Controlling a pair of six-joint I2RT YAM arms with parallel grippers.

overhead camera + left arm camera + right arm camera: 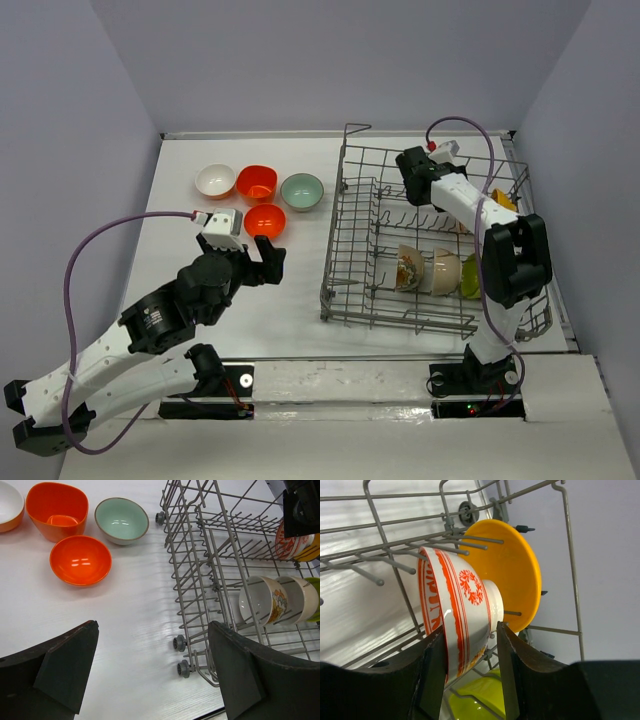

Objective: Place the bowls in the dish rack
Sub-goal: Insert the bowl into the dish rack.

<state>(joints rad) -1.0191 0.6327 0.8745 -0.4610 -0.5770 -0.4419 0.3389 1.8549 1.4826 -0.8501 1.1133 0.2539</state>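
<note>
Grey dish rack (pixel 352 262) — patterned bowl (pixel 452 615) (on edge), yellow bowl (pixel 515 580)

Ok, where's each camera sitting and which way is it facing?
Top external: above, behind left arm and right arm, looking down on table and dish rack.
Left wrist: on left gripper, facing four loose bowls and the rack; open fingers show.
Right wrist: on the right gripper inside the rack, facing the red-patterned bowl between its fingers.
Shared: both wrist views show that bowl.
</note>
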